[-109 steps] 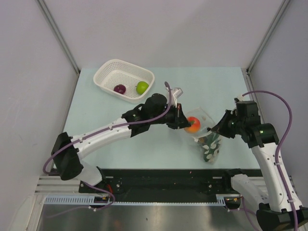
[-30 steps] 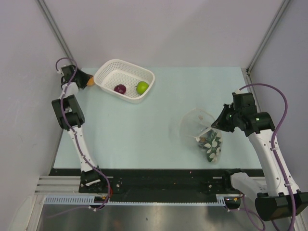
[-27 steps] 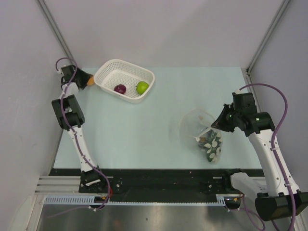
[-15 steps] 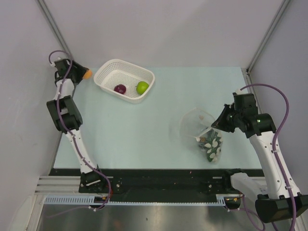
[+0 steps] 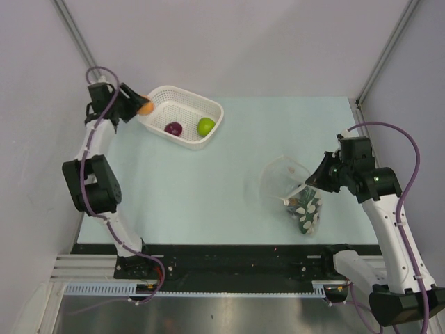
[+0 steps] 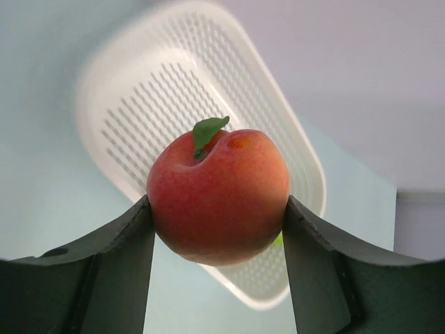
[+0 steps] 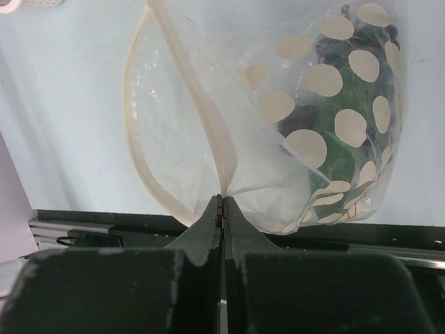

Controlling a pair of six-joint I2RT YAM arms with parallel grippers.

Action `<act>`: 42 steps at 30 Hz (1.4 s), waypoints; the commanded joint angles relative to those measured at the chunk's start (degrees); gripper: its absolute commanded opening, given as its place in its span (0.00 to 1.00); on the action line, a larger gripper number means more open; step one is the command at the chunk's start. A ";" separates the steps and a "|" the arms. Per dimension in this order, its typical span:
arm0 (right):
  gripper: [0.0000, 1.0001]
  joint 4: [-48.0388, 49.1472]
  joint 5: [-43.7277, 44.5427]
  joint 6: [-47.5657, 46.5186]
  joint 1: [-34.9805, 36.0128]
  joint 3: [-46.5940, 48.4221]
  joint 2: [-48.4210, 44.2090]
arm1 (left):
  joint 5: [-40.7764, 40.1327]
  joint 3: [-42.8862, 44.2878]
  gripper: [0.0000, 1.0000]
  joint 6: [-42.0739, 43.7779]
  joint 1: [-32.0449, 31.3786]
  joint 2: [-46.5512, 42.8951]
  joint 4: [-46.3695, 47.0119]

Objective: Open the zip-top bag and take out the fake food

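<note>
The left gripper [image 6: 217, 206] clasped the orange-red toy fruit [image 6: 222, 177] at the white perforated basket [image 6: 174, 90], presumably to drop it, while the right gripper [image 7: 221, 203] pinched the clear polka-dotted zip-top bag [image 7: 278, 104] open.

The fake fruit [image 6: 217, 195] is orange-red with a green leaf, and the basket [image 5: 179, 115] is white and perforated. The zip-top bag [image 7: 278, 118] is clear, with cream polka dots on a dark panel.

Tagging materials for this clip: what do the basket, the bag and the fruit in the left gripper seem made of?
White basket: likely rigid moulded plastic, matt, with rows of slots. Zip-top bag: thin clear plastic film, glossy and creased, printed with pale dots. Orange-red fruit: probably smooth plastic or foam, soft sheen, with a green leaf.
</note>
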 commanded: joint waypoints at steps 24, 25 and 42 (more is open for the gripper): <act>0.00 -1.37 -0.33 -4.11 -0.97 1.59 -3.68 | -4.81 -0.02 0.75 4.72 -18.49 3.11 -11.91; 0.00 -1.37 -0.33 -4.20 -0.97 1.50 -3.68 | -5.60 -0.11 0.76 4.81 -18.58 2.94 -11.91; 0.00 0.13 -3.32 -4.99 -1.15 0.89 -3.50 | -12.01 3.24 0.93 9.19 -21.92 -5.66 -15.34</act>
